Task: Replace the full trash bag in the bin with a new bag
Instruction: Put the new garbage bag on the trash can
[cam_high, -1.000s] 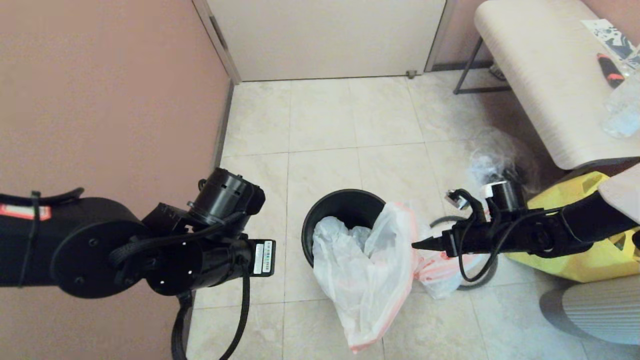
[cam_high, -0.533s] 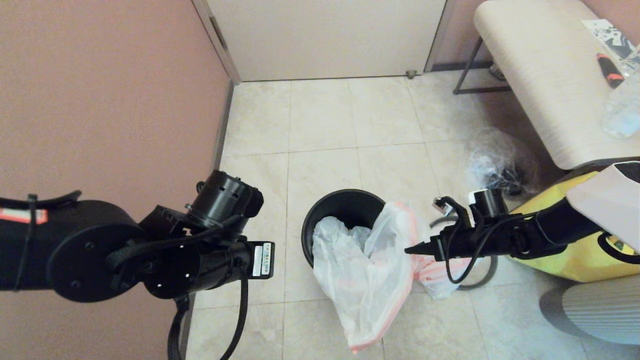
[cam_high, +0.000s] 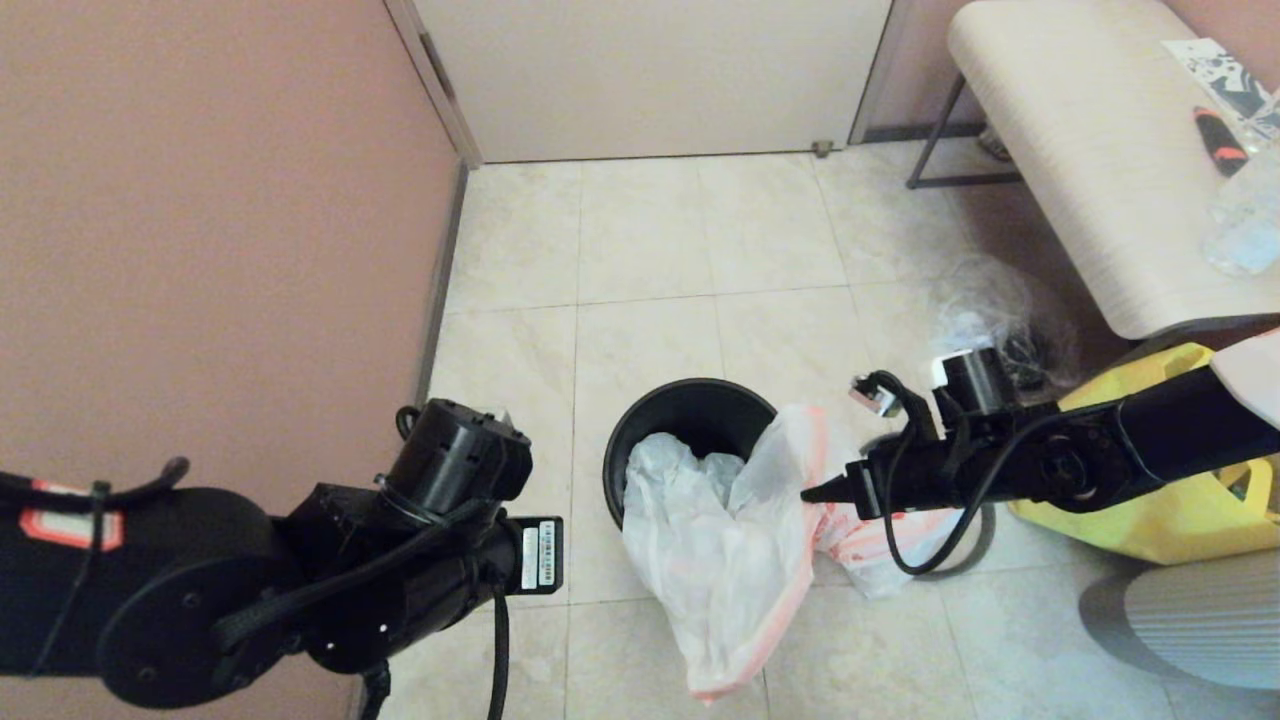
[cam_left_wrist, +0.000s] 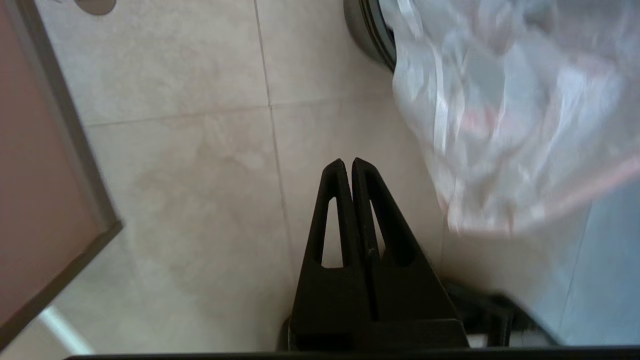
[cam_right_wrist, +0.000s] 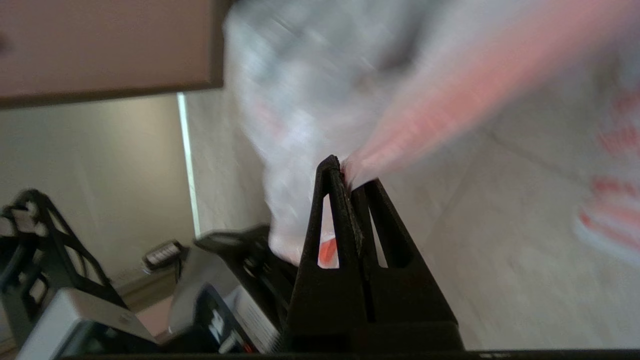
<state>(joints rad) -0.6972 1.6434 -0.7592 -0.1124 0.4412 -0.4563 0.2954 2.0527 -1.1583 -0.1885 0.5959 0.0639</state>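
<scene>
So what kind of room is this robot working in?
Probably an indoor hallway or small room corner: pale tiled floor, a closed cream door in a pink wall, and a small round black plastic bin.

Both arms are matte black with rounded joint housings; the left arm (cam_high: 200, 590) carries a red-and-white label near its upper end, a white barcode sticker (cam_high: 541, 556) on the wrist, small silver screws on its disc-shaped joint covers, and a black braided cable looping along and below it. The right arm (cam_high: 1100, 455) is slimmer, wrapped in thin black cables with a small grey connector plug (cam_high: 872, 394) sticking up, a black cylinder with a white cap, and a pale cream shell farther up. Each gripper, left gripper (cam_left_wrist: 348, 165) and right gripper (cam_right_wrist: 340, 170), has black, wedge-shaped fingers with triangular cut-outs.
</scene>
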